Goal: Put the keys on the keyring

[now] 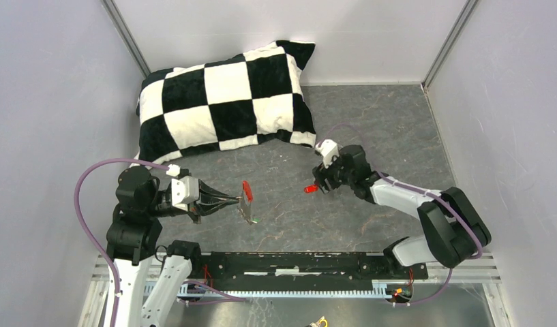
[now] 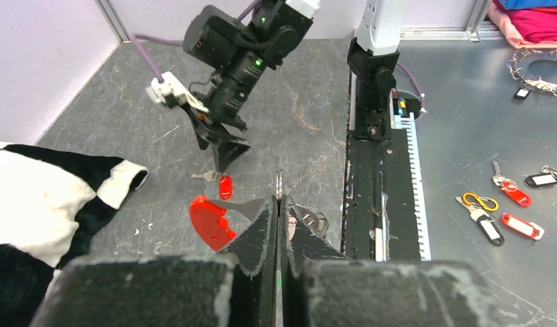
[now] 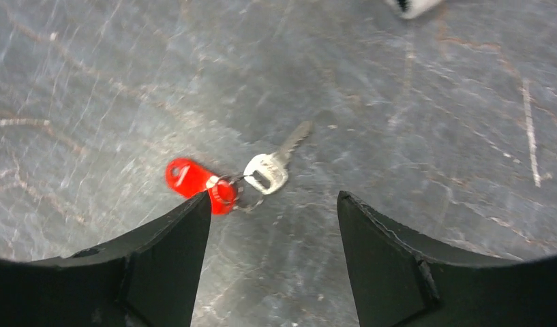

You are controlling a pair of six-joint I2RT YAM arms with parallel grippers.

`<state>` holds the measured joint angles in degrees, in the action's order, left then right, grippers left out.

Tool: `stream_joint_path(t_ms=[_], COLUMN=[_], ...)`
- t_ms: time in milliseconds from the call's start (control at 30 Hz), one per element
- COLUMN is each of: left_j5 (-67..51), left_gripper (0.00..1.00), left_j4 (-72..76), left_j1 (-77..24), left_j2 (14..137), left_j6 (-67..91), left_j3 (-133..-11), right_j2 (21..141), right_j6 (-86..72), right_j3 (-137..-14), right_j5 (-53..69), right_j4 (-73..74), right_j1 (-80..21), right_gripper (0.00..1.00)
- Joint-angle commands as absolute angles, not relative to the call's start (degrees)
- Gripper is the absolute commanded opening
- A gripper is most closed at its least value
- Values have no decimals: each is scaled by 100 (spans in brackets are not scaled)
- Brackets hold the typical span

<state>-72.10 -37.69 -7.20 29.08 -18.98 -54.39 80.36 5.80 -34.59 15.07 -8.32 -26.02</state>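
Observation:
My left gripper (image 1: pixel 238 203) is shut on the keyring's thin metal ring (image 2: pixel 279 182) and holds it above the floor. The curved red fob (image 1: pixel 247 190) hangs at the ring's side and also shows in the left wrist view (image 2: pixel 208 221). A small green speck (image 1: pixel 256 220) shows just below the ring; I cannot tell whether it is the green key. A red key (image 3: pixel 190 178) tag, joined to a small silver key (image 3: pixel 275 167), lies flat on the floor. My right gripper (image 3: pixel 273 197) is open just above it, with its left finger (image 3: pixel 187 231) next to the red tag. It touches nothing.
A black-and-white checkered pillow (image 1: pixel 228 102) lies at the back left. A black rail (image 1: pixel 303 262) runs along the near edge. Several spare key tags (image 2: pixel 517 197) lie on the metal surface beyond the rail. Walls close in the sides.

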Motion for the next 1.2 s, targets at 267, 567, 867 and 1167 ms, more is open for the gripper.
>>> stream_joint_path(t_ms=[267, 567, 867, 1167], left_j5=[-7177, -7104, -7112, -7102], left_gripper=[2, 2, 2, 2], left_j4=[-3744, -3982, -3990, -3991], left_j1=[-729, -730, -728, -730], left_j2=[2834, 2814, 2804, 2795], left_j6=[-2162, -2329, -2345, -2320], left_j3=[-5537, -5615, -5607, -5607], right_j2=[8566, 8686, 8884, 8870], right_j6=[1858, 1863, 2068, 2091], right_j3=[-3742, -3891, -4112, -4258], right_j5=[1176, 1590, 1800, 2092], right_j4=[-322, -383, -214, -211], right_j1=[-3161, -3166, -3166, -3166], right_gripper=[71, 53, 41, 31])
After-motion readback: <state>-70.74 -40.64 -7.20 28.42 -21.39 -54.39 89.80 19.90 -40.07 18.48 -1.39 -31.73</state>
